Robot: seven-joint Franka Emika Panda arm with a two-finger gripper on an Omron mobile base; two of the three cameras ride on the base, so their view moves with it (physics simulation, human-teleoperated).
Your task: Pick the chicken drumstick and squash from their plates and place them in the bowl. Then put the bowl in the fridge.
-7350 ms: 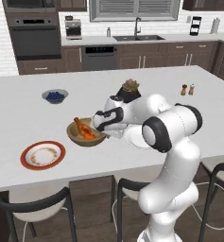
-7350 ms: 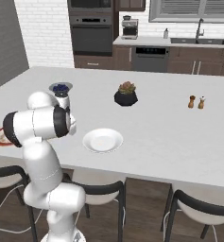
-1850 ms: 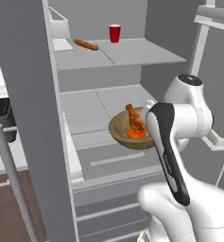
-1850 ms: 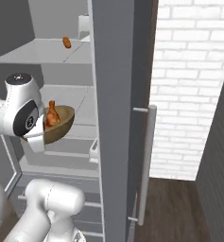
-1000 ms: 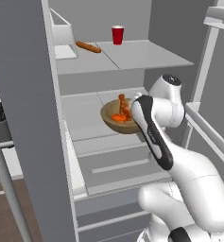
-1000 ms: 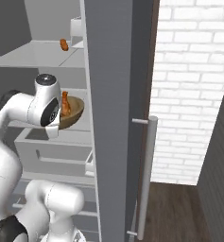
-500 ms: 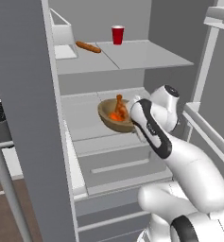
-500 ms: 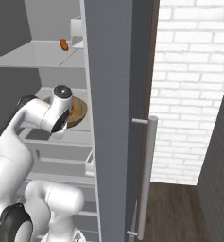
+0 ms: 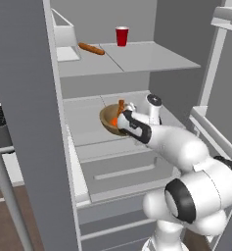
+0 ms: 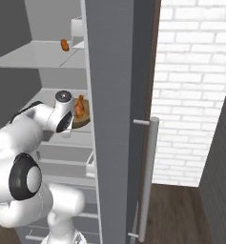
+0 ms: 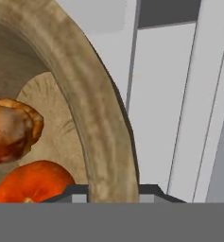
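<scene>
The open fridge (image 9: 24, 98) stands in front of me, with its grey side wall (image 10: 112, 105) close in the right base view. The wooden bowl (image 9: 109, 121) hangs low over the middle shelf (image 9: 83, 105); whether it touches the shelf I cannot tell. Inside it lie the brown chicken drumstick (image 9: 121, 106) and the orange squash (image 9: 115, 121). My gripper (image 9: 125, 117) is shut on the bowl's right rim. In the hand view the gripper (image 11: 113, 191) straddles the thick rim of the bowl (image 11: 101, 127), with the drumstick (image 11: 12, 130) and squash (image 11: 35, 182) inside. From the right, the bowl (image 10: 84, 116) and drumstick (image 10: 79, 106) peek past my arm.
The top shelf holds a red cup (image 9: 121, 36), a long brown sausage (image 9: 90, 48) and a white container (image 9: 63, 37). Drawers (image 9: 117, 169) sit below the middle shelf. The open door's racks (image 9: 210, 122) stand at the right. A brick wall (image 10: 195, 95) and the bar handle (image 10: 148, 176) lie right of the fridge.
The arm has stretched further into the fridge, carrying the bowl deeper and left over the middle shelf. The grip on the rim is unchanged.
</scene>
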